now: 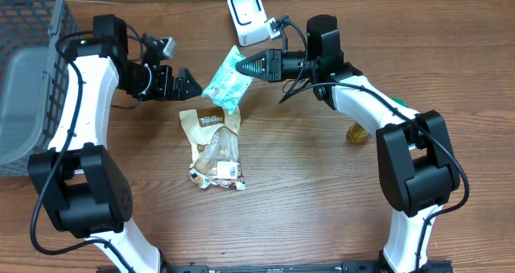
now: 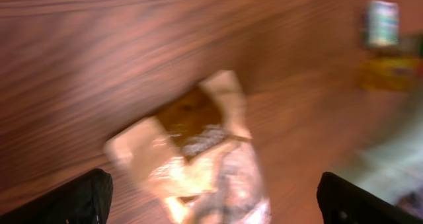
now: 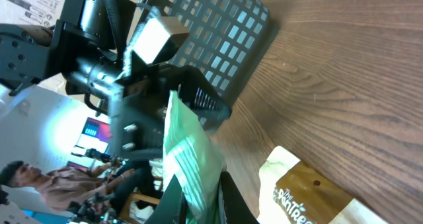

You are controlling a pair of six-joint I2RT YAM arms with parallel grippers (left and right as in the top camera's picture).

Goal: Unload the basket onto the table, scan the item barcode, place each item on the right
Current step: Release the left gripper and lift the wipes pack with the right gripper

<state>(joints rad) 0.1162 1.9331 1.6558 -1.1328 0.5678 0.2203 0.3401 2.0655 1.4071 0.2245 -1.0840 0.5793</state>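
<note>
Green packet (image 1: 224, 80) clamped in right fingers (image 1: 254, 64) near white scanner (image 1: 246, 17), left fingers (image 1: 187, 79) spread wide and empty

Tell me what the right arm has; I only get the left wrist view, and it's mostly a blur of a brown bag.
Observer: The right gripper is shut on a green packet, pinching it near its far end.
Operator: Where is the scanner from there?
Observer: The white scanner sits just beyond the packet's far end, close to the right gripper.
Operator: And where is my gripper in all this?
Observer: The left gripper is open and empty, to the left of the packet and apart from it, just past the far end of the brown bag.
</note>
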